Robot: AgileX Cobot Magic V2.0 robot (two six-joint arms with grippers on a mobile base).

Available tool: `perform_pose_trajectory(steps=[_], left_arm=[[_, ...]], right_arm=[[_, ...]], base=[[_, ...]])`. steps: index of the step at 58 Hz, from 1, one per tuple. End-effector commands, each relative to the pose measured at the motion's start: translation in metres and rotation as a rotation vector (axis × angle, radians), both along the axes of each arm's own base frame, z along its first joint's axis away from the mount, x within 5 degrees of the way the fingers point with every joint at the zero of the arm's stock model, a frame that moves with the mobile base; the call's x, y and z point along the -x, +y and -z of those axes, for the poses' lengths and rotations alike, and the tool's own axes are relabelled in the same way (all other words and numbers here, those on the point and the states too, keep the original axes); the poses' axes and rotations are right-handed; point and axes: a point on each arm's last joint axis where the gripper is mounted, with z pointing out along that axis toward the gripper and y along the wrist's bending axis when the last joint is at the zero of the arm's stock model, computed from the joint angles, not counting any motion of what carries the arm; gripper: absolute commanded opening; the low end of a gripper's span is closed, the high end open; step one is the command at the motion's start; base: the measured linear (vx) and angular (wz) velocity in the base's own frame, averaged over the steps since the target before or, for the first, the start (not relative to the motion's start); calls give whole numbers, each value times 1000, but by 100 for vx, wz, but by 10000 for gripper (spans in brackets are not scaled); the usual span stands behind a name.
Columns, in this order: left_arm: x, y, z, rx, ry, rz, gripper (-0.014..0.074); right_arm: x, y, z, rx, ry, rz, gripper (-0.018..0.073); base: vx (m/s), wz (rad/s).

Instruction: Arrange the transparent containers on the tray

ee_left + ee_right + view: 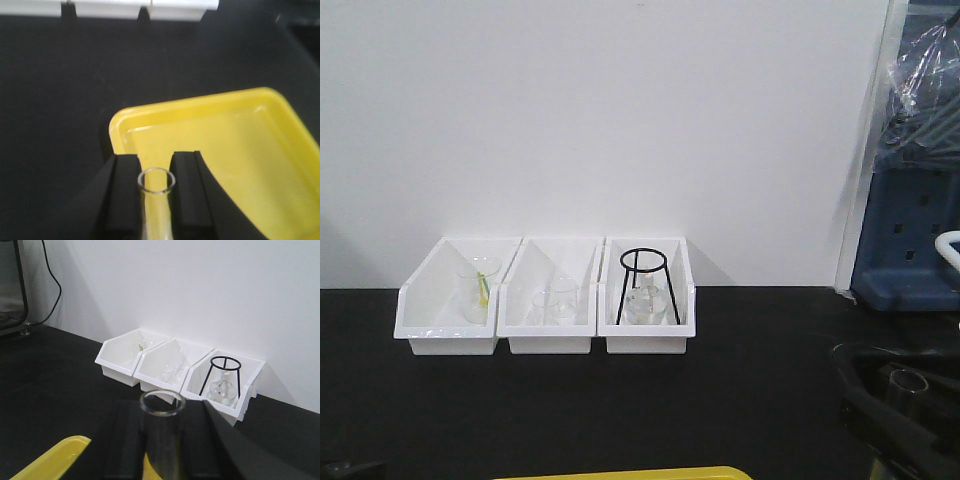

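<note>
Left end effector (156,162) grips a flask (156,202), right end effector (163,415) a vessel (162,440) — bins (448,345) hold glassware (558,300).

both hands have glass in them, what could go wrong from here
The left hand grips its flask only by the neck, close to the tray rim; set down there, it might tip. The right hand holds a second glass vessel the same way; bringing both to the tray may knock glass on glass.

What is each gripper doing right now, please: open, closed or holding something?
Left gripper: closed on a flask, over the yellow tray.
Right gripper: closed on a glass container.
</note>
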Motion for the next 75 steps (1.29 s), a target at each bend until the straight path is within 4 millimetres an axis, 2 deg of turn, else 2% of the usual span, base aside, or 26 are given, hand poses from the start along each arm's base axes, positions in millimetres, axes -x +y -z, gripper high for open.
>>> perform_pose_trajectory(steps=[1,13,24,38,56,64,75], left_arm=[[-25,-7,-13,12,-12,9,-1],[-71,-21,-2,49,95,4,-1],[-99,-37,25,108,207,33,-1],[-116,-58,68,59,319,83,-1],[-134,-68,105,115,413,6,6],[-138,-69,118,116,437,-13,28],[-142,-68,124,109,435,-26,109]], right_arm=[[2,3,-17,-71,-56,-40,-11],[0,0,-12,-52,-9,0,-11],[-1,-3,-8,-28,23,32,-11],[-1,-3,-8,-27,24,33,-11],[-1,-3,-8,-26,22,33,-11],[-1,-3,-8,-26,22,33,-11],[-1,-3,-8,-26,22,33,-11]], base=[[0,0],[0,0],[0,0],[0,0],[0,0],[0,0],[0,0]])
